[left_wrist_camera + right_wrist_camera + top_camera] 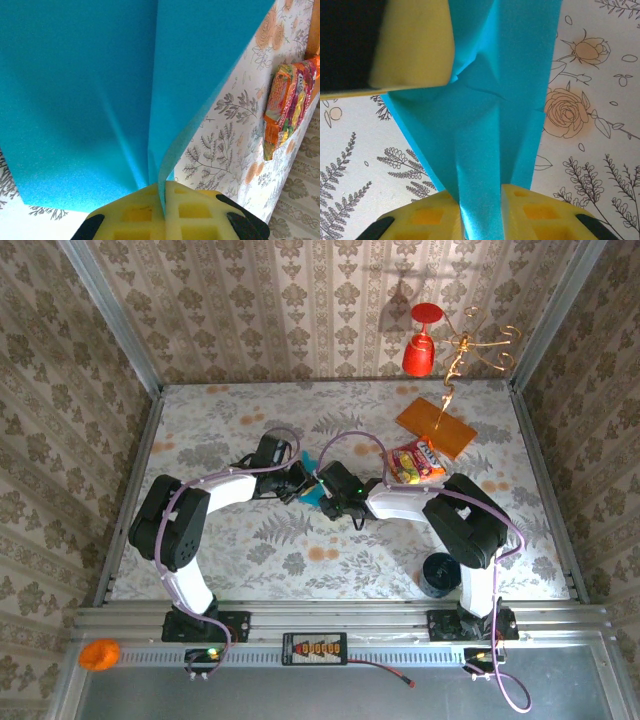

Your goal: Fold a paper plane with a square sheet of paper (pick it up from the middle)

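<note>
Roughly midway, I judge: the square sheet of paper, at mid-frame over the surface, is creased lengthwise but no dart yet; left hand pinches its fold tight; right hand straddles it, jaws slightly apart, grip unclear; wing folds remain.

Right gripper straddles, perhaps pinches, folded teal paper.

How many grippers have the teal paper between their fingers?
2. The left gripper is clamped on a fold of the paper; the right gripper straddles a folded strip of it.
</note>
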Robot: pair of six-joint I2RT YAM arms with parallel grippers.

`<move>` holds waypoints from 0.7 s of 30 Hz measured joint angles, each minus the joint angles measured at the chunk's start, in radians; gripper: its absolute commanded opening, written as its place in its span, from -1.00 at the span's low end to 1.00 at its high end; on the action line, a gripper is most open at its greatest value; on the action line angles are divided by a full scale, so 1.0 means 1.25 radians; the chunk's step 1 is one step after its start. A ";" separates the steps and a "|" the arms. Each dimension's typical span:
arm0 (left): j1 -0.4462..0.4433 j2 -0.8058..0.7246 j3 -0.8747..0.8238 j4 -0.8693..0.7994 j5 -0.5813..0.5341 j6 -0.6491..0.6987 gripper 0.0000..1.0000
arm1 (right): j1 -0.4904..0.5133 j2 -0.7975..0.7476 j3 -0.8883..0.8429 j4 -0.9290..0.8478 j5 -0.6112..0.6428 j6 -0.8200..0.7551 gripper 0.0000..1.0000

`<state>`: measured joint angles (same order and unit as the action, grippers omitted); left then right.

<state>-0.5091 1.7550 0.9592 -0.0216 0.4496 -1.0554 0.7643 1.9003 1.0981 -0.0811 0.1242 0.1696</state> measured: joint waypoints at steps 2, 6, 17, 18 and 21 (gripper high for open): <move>0.000 0.000 0.002 -0.002 0.000 0.000 -0.81 | 0.000 0.000 0.000 0.002 0.000 -0.005 -0.57; 0.002 0.000 0.009 -0.011 0.003 0.002 -0.61 | 0.000 0.000 0.000 0.003 0.000 -0.013 -0.68; 0.105 -0.104 -0.009 -0.067 -0.024 0.024 -0.05 | -0.001 -0.027 0.000 -0.033 -0.044 -0.015 -0.79; 0.115 -0.126 -0.016 -0.067 -0.031 0.025 -0.03 | -0.002 -0.029 0.002 -0.043 -0.056 -0.013 -0.79; 0.126 -0.176 -0.040 -0.064 -0.047 0.031 -0.01 | -0.010 -0.029 0.013 -0.077 -0.104 -0.001 -0.79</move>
<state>-0.3515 1.5345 0.9089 -0.1013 0.3908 -1.0172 0.7521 1.8637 1.1149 -0.1768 -0.0063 0.1684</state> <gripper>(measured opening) 0.491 0.107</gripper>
